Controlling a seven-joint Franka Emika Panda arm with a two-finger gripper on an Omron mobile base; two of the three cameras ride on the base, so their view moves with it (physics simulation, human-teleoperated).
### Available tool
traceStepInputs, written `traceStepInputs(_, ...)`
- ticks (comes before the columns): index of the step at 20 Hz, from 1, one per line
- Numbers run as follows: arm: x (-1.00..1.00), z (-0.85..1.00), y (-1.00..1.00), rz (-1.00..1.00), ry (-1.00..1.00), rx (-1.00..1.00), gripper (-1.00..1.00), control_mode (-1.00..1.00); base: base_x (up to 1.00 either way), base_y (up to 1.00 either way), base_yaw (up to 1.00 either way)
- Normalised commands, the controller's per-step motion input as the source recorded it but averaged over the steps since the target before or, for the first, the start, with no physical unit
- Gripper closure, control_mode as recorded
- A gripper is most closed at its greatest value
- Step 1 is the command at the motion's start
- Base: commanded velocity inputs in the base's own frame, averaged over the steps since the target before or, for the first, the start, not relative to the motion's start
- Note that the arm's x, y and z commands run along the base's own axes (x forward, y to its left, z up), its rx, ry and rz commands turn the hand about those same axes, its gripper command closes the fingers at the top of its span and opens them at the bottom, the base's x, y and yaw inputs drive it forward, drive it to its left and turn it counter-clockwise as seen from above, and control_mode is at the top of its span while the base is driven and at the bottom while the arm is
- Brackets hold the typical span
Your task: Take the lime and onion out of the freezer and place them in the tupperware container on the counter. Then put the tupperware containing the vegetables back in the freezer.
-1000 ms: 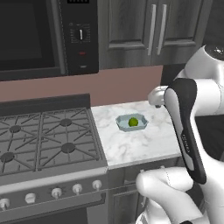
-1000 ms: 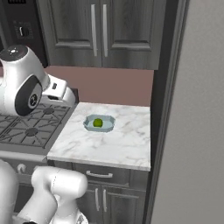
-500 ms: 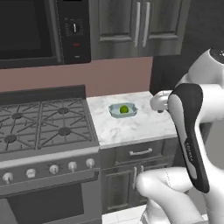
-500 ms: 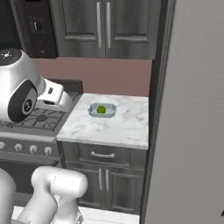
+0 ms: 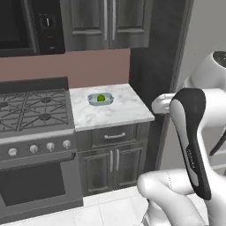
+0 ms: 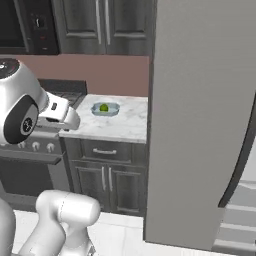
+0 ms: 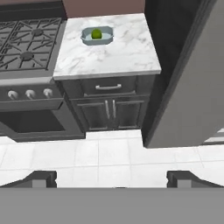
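View: base has been backed away from the counter (image 5: pixel 110 112); scene recedes.
Lime (image 7: pixel 96 33): seated in tupperware container (image 7: pixel 97 36).
Onion: fetch judged pending.
Hand (image 7: pixel 112 178): released, empty.

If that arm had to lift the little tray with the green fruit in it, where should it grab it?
Probably from above, pinching one long wall of the tupperware container: it is shallow and open-topped, sitting flat on the counter, so its rim is exposed. The lime sits mid-tray, so the open gripper should stay off-centre.
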Motion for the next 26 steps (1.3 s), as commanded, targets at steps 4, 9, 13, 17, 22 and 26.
traceStepInputs(4, 0.00, 0.00, 0.00, 0.00, 0.00, 0.00, -1.00, 1.00, 0.13, -1.00, -0.07)
traceStepInputs(9, 0.00, 0.00, 0.00, 0.00, 0.00, 0.00, -1.00, 1.00, -0.01, -1.00, -0.05)
traceStepInputs(13, 0.00, 0.00, 0.00, 0.00, 0.00, 0.00, -1.00, 1.00, -0.06, -1.00, -0.02)
traceStepInputs(17, 0.00, 0.00, 0.00, 0.00, 0.00, 0.00, -1.00, 1.00, 0.01, -1.00, 0.00)
traceStepInputs(22, 0.00, 0.00, 0.00, 0.00, 0.00, 0.00, -1.00, 1.00, 0.22, -0.73, 0.00)
traceStepInputs(26, 0.00, 0.00, 0.00, 0.00, 0.00, 0.00, -1.00, 1.00, 0.36, -0.02, 0.00)
